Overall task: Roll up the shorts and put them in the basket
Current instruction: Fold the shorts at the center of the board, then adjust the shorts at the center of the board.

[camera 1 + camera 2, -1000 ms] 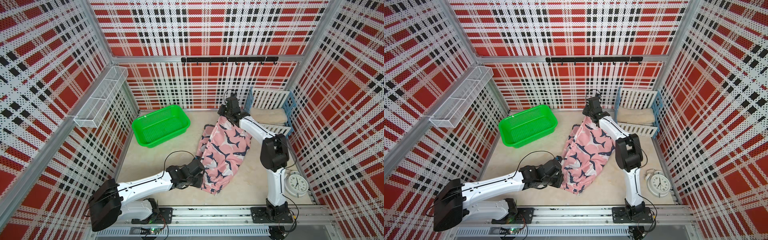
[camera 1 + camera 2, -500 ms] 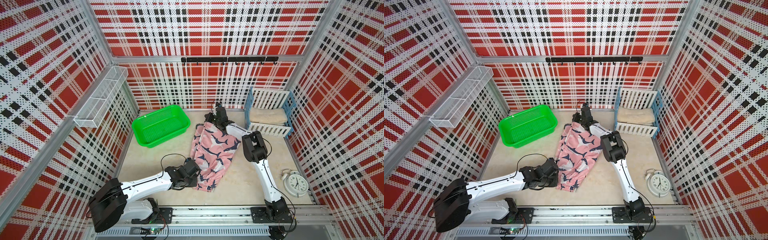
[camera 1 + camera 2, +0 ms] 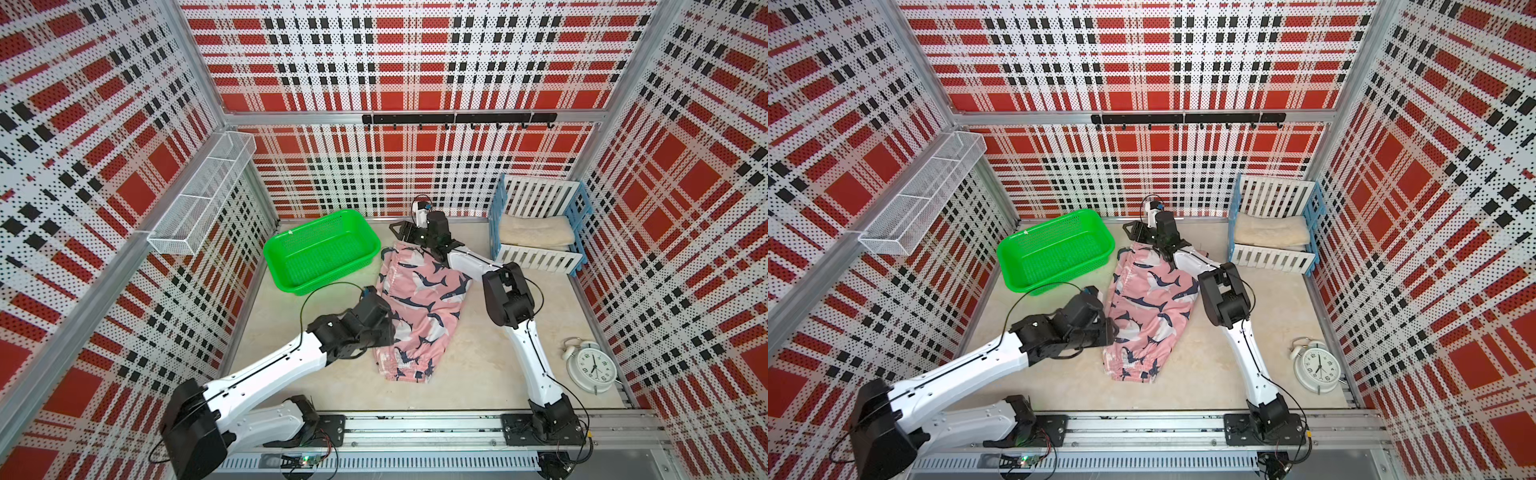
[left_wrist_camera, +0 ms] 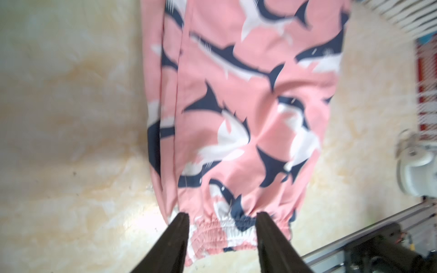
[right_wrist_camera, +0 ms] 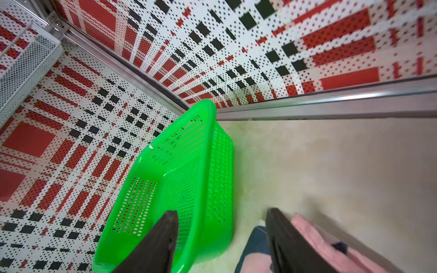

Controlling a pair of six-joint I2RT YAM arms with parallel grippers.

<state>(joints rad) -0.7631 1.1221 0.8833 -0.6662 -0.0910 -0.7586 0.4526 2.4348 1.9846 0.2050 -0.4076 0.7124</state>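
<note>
The pink shark-print shorts [image 3: 419, 307] [image 3: 1150, 307] lie stretched out flat on the table, elastic waistband toward the front rail, leg ends toward the back. My left gripper [image 3: 384, 332] hovers at the shorts' left edge. In the left wrist view it [image 4: 222, 214] is open, its fingertips straddling the waistband [image 4: 220, 227] without pinching it. My right gripper [image 3: 405, 232] is at the far end of the shorts, beside the basket. It [image 5: 221, 211] is open with nothing between its fingers, and pink fabric [image 5: 314, 234] lies just outside one finger.
A green basket [image 3: 332, 274] stands at the back left, close to the shorts. A blue and white crate [image 3: 536, 259] holding a folded beige towel [image 3: 536, 232] is at the back right. A white alarm clock [image 3: 590, 368] sits front right. A wire shelf [image 3: 203, 195] hangs on the left wall.
Both grippers were shut on the shorts, holding them stretched between them, and carried them to the left. Now both have opened and the shorts lie released on the table.
</note>
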